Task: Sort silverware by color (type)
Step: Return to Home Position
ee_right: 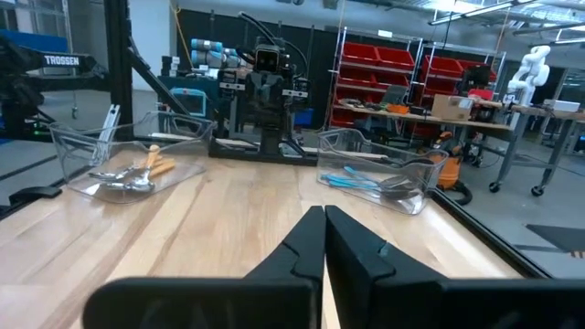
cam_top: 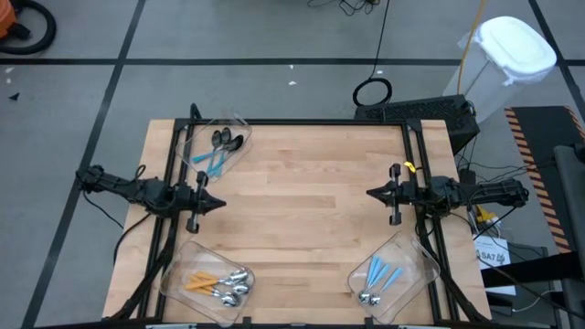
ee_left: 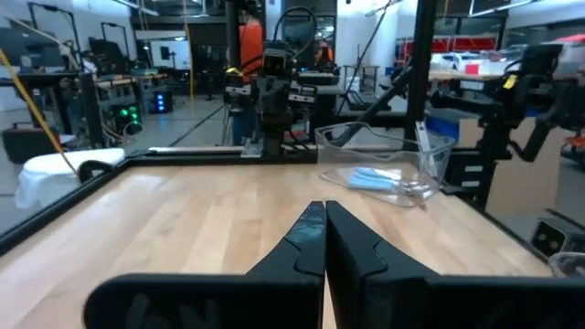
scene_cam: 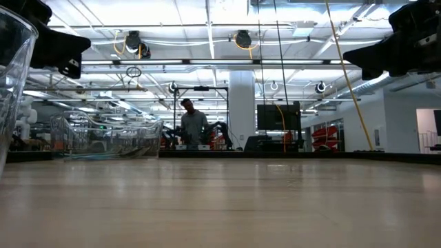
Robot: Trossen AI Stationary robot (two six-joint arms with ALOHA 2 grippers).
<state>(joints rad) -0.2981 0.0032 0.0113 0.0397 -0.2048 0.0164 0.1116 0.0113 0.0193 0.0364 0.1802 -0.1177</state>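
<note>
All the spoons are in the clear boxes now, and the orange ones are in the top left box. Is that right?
Not quite. In the high view the orange spoons lie in the bottom left box, not the top left box, which holds black spoons with blue handles. The rest is right: every spoon in view is in a box.

The left gripper has its two dark fingers pressed together over the wooden table. Across it, a clear bin holds spoons with blue handles, maybe three. The right arm stands at the far edge.
</note>
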